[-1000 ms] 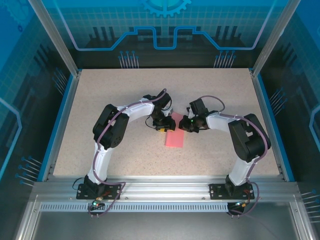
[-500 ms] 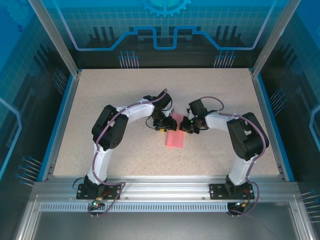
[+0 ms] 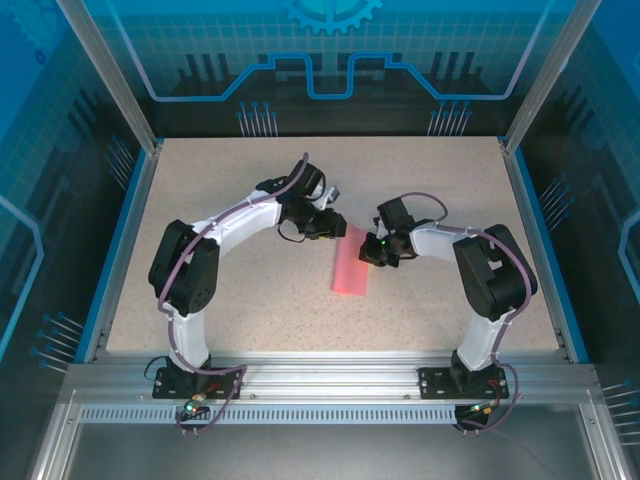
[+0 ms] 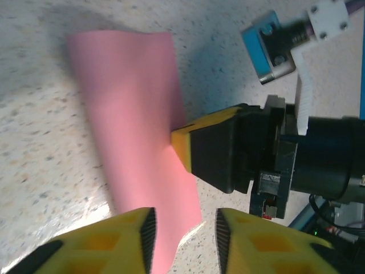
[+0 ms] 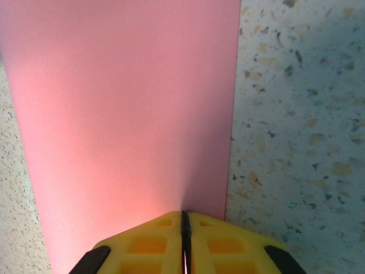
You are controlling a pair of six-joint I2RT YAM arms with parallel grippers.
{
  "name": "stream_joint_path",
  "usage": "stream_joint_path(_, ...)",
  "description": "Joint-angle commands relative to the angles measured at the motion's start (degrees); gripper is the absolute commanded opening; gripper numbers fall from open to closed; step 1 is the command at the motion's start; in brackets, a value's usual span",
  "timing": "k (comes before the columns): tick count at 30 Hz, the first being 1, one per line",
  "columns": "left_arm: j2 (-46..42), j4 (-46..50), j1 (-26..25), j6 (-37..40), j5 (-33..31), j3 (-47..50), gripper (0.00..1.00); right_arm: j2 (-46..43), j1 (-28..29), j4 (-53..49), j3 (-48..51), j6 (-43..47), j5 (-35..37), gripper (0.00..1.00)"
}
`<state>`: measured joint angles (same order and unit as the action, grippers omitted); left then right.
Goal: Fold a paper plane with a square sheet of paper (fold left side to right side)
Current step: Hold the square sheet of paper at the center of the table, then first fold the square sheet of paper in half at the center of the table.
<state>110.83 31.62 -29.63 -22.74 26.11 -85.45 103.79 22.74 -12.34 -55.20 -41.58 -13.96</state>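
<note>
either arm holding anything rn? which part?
Can't tell for sure. Right fingers are shut, tips against the right edge of the sheet, pinching or just pressing. Left fingers open over its end, gripping nothing.

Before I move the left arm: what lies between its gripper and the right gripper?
The thin pink-red paper sheet, flat on the speckled tabletop, covers most of that gap, as the left wrist view shows.

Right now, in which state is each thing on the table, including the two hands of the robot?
pink sheet of paper, folded into a narrow strip, lying flat on the table
left hand, open, fingers at one end of the strip
right hand, shut, tip touching the strip at its long edge
</note>
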Motion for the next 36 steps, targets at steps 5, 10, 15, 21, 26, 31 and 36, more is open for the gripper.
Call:
stream_joint_path(5,7.56,-2.33,-1.73,-1.69,7.63,-1.37,0.24,3.19,0.74,-4.19,0.77,0.38,2.46,0.1)
stream_joint_path(10,10.01,-1.47,-1.81,-1.58,5.59,-1.56,0.21,3.29,0.81,-4.18,0.82,0.45,2.42,0.09)
stream_joint_path(15,11.55,-0.74,-1.74,-0.84,3.4,-1.04,0.19,3.6,0.83,-4.35,0.67,0.45,2.27,0.09)
stream_joint_path(21,12.82,-1.07,-1.5,-0.53,1.93,0.23,0.17,3.66,0.87,-4.73,0.54,0.66,2.39,0.09)
stream_joint_path(26,12.95,-1.7,-1.05,-0.48,1.69,1.45,0.16,3.76,0.81,-5.26,0.45,1.06,2.4,0.09)
stream_joint_path(31,12.66,-2.87,-0.31,-0.55,1.85,3.66,0.14,4.09,0.68,-5.63,0.27,1.33,2.02,0.09)
stream_joint_path(36,11.57,-3.92,0.42,-0.55,1.77,6.09,0.14,4.48,0.42,-6.11,0.4,1.93,2.07,0.09)
